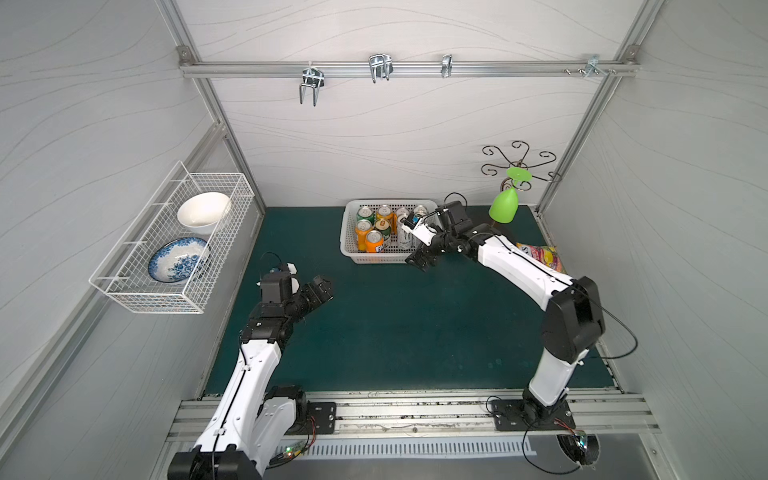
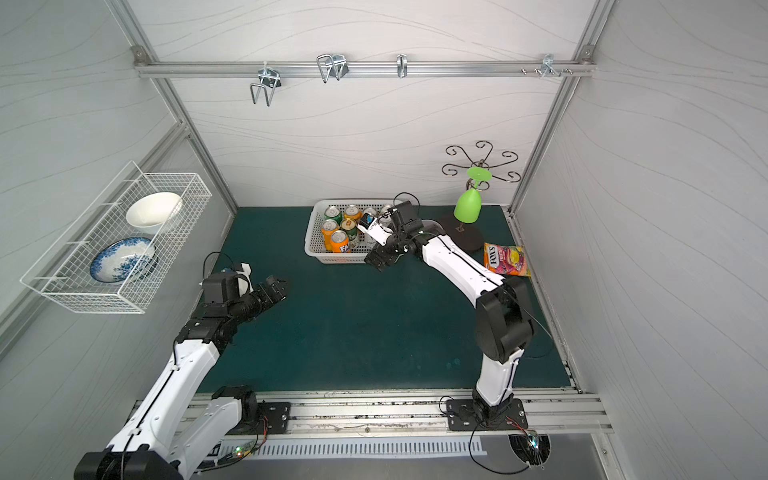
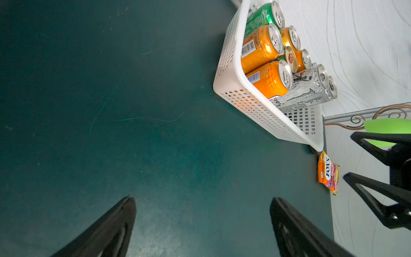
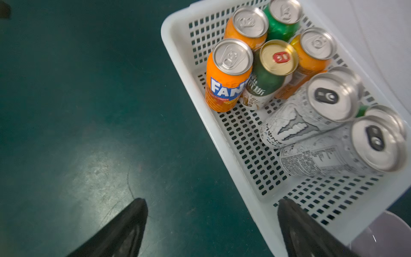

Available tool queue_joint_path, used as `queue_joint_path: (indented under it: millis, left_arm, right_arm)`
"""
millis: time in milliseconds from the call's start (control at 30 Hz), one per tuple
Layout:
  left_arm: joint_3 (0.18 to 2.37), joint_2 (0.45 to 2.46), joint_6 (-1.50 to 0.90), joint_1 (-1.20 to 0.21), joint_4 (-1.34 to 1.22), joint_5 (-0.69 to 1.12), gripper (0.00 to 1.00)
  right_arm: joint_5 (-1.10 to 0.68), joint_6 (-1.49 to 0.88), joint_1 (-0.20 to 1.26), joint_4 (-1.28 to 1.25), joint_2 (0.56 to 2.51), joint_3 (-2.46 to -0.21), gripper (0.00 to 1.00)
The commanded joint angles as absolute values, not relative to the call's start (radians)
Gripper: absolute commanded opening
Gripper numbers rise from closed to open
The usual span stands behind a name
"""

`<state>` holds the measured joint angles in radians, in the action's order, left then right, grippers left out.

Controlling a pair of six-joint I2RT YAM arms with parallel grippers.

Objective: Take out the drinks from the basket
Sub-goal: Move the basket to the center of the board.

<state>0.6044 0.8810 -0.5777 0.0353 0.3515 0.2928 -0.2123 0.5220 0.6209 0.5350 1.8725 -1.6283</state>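
I am watching the left claw (image 3: pixel 203 199) through its wrist view: it is hanging wide open and empty over the scuffed dark-green mat (image 3: pixel 111 111). At the left of both top views, a white wire-grid rack (image 1: pixel 149 300) is holding a plain white bowl (image 1: pixel 203 214) and a blue-patterned dish (image 1: pixel 178 259).

Further in, the right claw (image 4: pixel 213 200) is hovering spread wide and gripping nothing. One finger (image 4: pixel 300 233) is overlapping the near rim of the white perforated plastic basket (image 4: pixel 186 66), and its twin is hanging over the mat. In both top views the basket is sitting just above centre, close to the back wall.

Standing upright inside are an orange Fanta can (image 4: pixel 226 84), two other orange cans (image 4: pixel 249 24), a dark green gold-topped can (image 4: pixel 278 57), a bright green can (image 4: pixel 282 24) and two taller white-silver Monster cans (image 4: pixel 311 111). Behind those, two silver lids (image 4: pixel 388 112) are peeking out, their bodies mostly hidden.

The right wrist is covering the basket's right part in both top views, and the arm is cutting off the colourful candy bag (image 1: pixel 548 257) in a top view.
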Motion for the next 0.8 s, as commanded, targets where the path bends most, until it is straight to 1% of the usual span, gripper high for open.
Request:
queue_joint_path:
  millis: [0, 133, 333, 667, 767]
  left_arm:
    - [0.639, 0.896, -0.578, 0.034, 0.331, 0.326, 0.98]
    - [0.632, 0.902, -0.575, 0.035, 0.335, 0.322, 0.98]
    - [0.617, 0.899, -0.578, 0.034, 0.324, 0.324, 0.98]
    - [0.615, 0.906, -0.580, 0.034, 0.325, 0.333, 0.98]
    - [0.612, 0.908, -0.581, 0.033, 0.322, 0.330, 0.98]
  right_arm:
    - [-0.138, 0.657, 0.663, 0.663, 1.954, -1.730, 0.92]
    - [-0.098, 0.713, 0.685, 0.694, 2.051, -1.821, 0.86]
    - [-0.051, 0.802, 0.697, 0.670, 2.139, -1.881, 0.81]
    - [-0.011, 0.898, 0.696, 0.648, 2.224, -1.938, 0.68]
    - [-0.019, 0.910, 0.689, 0.653, 2.252, -1.960, 0.62]
